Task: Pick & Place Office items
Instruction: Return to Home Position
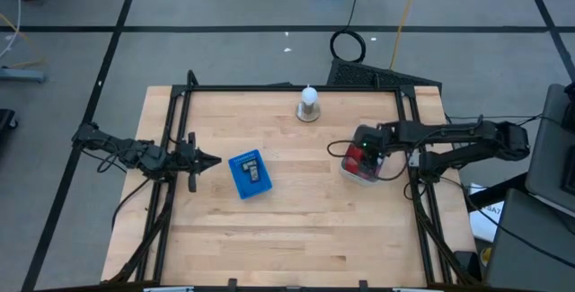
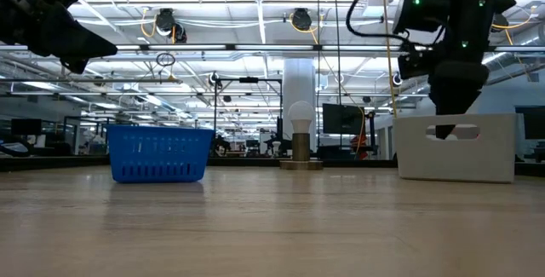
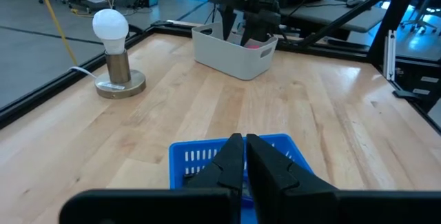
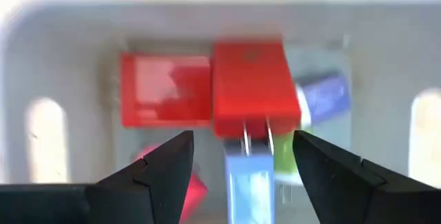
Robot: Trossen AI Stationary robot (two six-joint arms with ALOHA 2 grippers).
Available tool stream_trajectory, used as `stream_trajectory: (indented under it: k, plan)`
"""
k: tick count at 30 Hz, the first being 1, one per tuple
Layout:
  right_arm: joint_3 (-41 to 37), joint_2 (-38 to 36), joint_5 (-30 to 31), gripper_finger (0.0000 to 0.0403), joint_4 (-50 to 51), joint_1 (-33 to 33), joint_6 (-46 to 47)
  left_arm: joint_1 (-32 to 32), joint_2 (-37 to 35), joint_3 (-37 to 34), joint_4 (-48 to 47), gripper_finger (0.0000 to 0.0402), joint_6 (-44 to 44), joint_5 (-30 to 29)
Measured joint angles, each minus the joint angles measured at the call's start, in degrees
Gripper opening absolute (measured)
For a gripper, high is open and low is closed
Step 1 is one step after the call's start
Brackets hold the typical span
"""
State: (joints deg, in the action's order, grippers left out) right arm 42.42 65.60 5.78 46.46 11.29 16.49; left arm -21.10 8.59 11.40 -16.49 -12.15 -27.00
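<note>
The office items lie in the grey-white container (image 1: 364, 168) at the table's right: two red blocks (image 4: 251, 89), a light-blue block (image 4: 248, 182), a bluish-purple piece (image 4: 324, 94) and a green piece (image 4: 284, 151). My right gripper (image 4: 242, 141) hangs open over them, fingers pointing down into the container (image 2: 456, 145), one on each side of the larger red block, touching nothing that shows. One dark piece (image 1: 253, 174) lies in the blue basket (image 1: 249, 173). My left gripper (image 3: 244, 148) is shut, raised just left of that basket (image 3: 234, 156).
A lamp with a white bulb (image 1: 308, 103) stands on a round base near the far edge, between basket and container. A black frame (image 1: 287, 87) borders the wooden table. Bare wood (image 1: 296, 229) stretches across the near half.
</note>
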Motion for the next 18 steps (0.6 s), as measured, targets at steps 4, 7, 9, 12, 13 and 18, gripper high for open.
stream_trajectory:
  k: [4, 7, 9, 12, 13, 18]
  plan:
    - [1.2, -2.5, 0.0, 0.0233, -3.7, 0.0, -0.7, 0.0, 0.0, 0.0, 0.0, 0.0021, 0.9, 0.0]
    - [1.7, -4.4, -3.2, 0.0226, -9.0, -0.2, -1.4, 0.0, 0.0, 0.0, 0.0, 0.0021, 1.1, 0.0]
    - [2.0, -5.2, -4.7, 0.0220, -12.3, -0.2, -1.6, 0.0, 0.0, 0.0, 0.0, 0.0021, 0.4, 0.0]
    - [2.5, -5.2, -4.6, 0.0208, -15.5, -1.2, -2.8, 0.0, 0.0, 0.0, 0.0, 0.0021, -1.6, -0.2]
    - [2.5, -5.2, -4.5, 0.0204, -16.5, -1.8, -3.5, 0.0, 0.0, 0.0, 0.0, 0.0021, -1.6, -0.4]
    - [2.7, -5.8, -7.8, 0.0180, -25.8, -4.7, -5.4, 0.0, 0.0, 0.0, 1.0, 0.0021, 0.6, -0.8]
